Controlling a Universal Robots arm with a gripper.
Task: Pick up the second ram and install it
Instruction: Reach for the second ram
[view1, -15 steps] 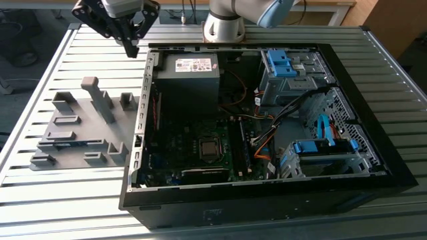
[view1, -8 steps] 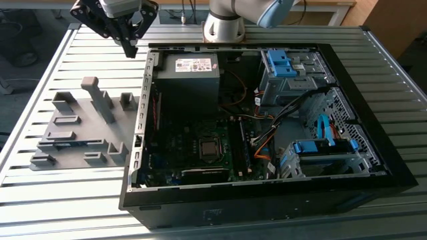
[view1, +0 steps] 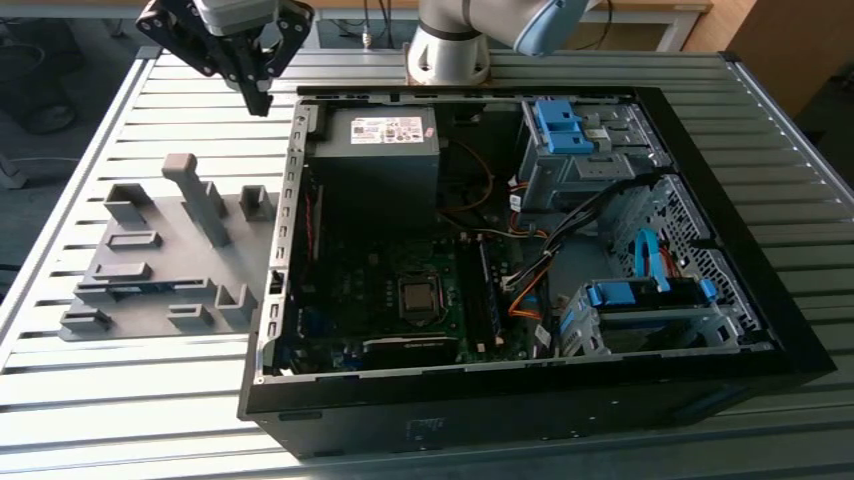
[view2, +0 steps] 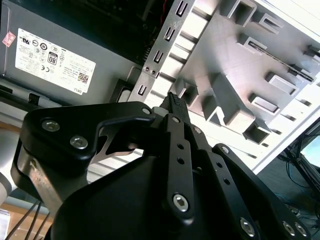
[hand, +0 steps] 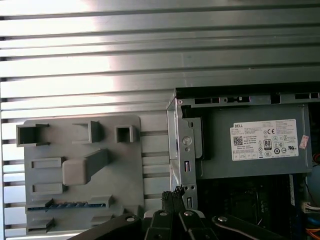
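Exterior view, 11 o'clock of the open computer case (view1: 467, 400): found the end effector (view1: 258, 103) poised over the tabletop (view1: 160, 130), closed tight and gripping nothing. Spotted the second ram (view1: 140, 290) lying in a low slot of the grey fixture (view1: 174, 258) at 9 o'clock of the case, well apart from the end effector. Judged a descent without opening likely to jab the board's edge or chips, and a loose approach line likely to clip the fixture's tall post (view1: 203, 205) or the case wall.

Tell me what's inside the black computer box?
A grey power supply, a green motherboard, blue drive clips and loose cables. Whatever lies beneath the drive cages is covered.
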